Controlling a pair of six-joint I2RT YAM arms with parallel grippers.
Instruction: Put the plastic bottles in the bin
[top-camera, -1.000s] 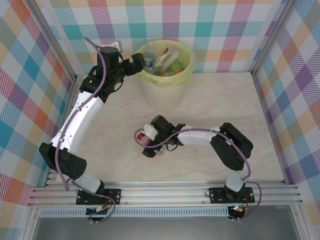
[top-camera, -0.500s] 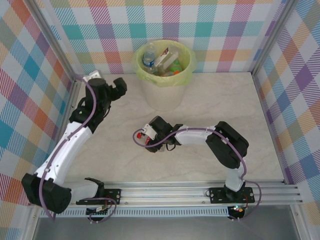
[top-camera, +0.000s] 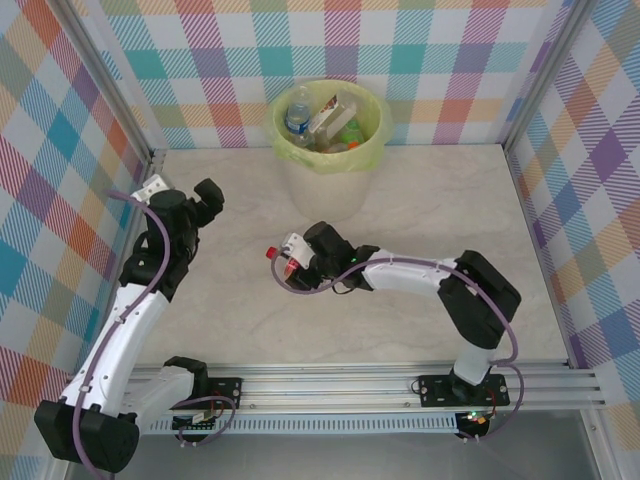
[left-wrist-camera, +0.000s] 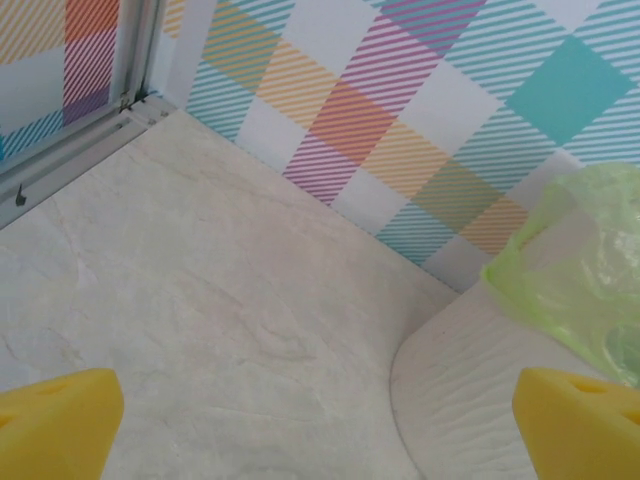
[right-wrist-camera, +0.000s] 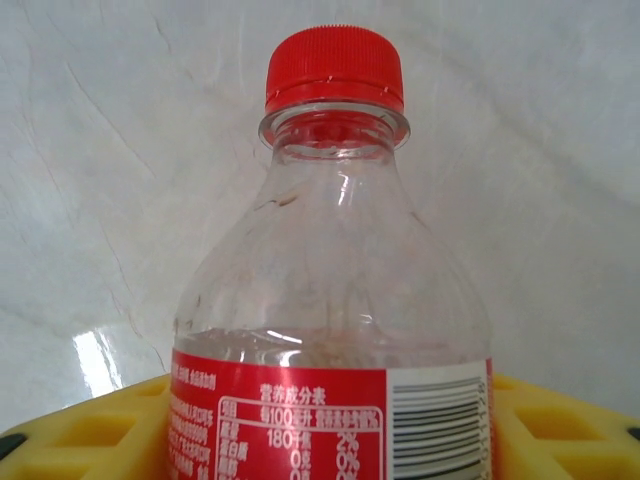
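One red-capped bottle (right-wrist-camera: 335, 300), cap pointing outward, is clamped in the right hand (top-camera: 296, 260); bin (top-camera: 325, 195) stands near, farther back; left hand (top-camera: 207, 200) open, empty.

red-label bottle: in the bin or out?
Out. The right gripper holds the bottle at mid-table, short of the bin.

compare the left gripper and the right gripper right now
The left gripper is open and empty; the right gripper is shut on a red-capped bottle. The left gripper is by the left wall, facing the bin; the right gripper is at the table centre. Both have yellow pads.
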